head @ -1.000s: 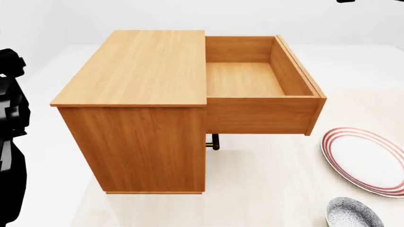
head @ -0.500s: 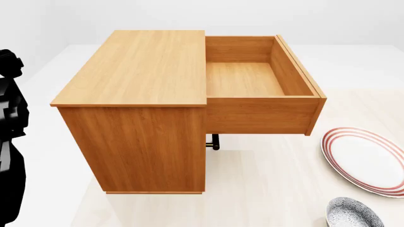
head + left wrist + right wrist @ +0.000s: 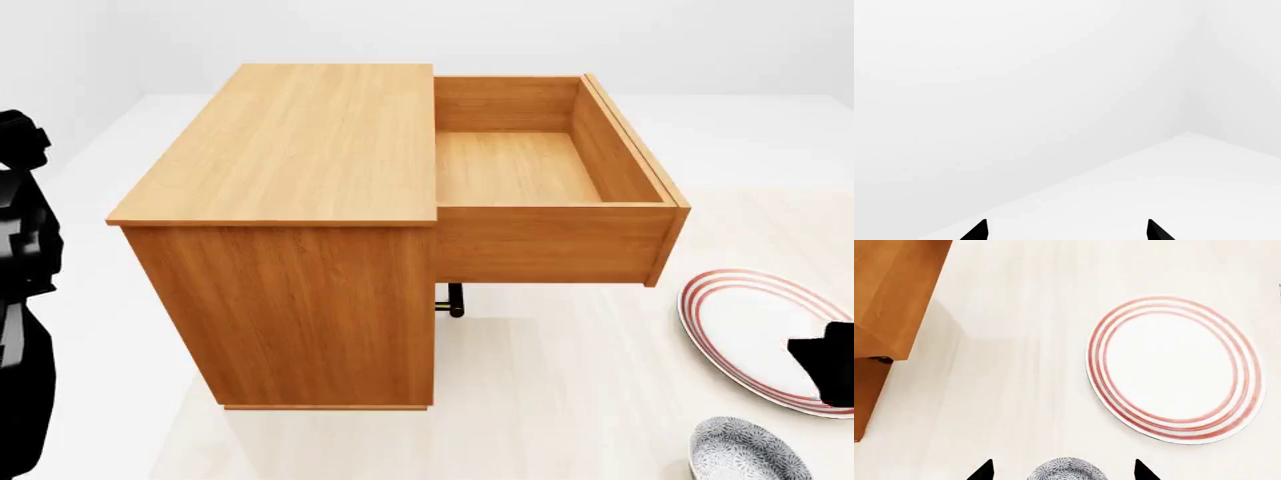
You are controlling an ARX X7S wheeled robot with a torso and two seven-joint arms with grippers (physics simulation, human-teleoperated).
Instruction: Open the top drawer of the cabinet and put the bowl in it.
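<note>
The cabinet (image 3: 287,200) stands at the middle of the head view, and its top drawer (image 3: 534,170) is pulled fully out to the right and is empty. The speckled bowl (image 3: 747,452) sits on the table at the lower right. In the right wrist view the bowl (image 3: 1067,471) lies between my right gripper's (image 3: 1063,472) open fingertips, below them. My right arm (image 3: 830,365) enters the head view at the right edge, above the plate. My left gripper (image 3: 1066,232) is open and empty, facing a white wall; the left arm (image 3: 20,290) is at the far left.
A wide white plate with red rings (image 3: 767,335) lies right of the cabinet, beside the bowl; it also shows in the right wrist view (image 3: 1174,367). A lower drawer's handle (image 3: 454,300) pokes out under the open drawer. The cabinet corner (image 3: 887,300) shows in the right wrist view.
My right arm has come into the head view at the right edge, over the plate. The cabinet, drawer, bowl and left arm have not moved.
</note>
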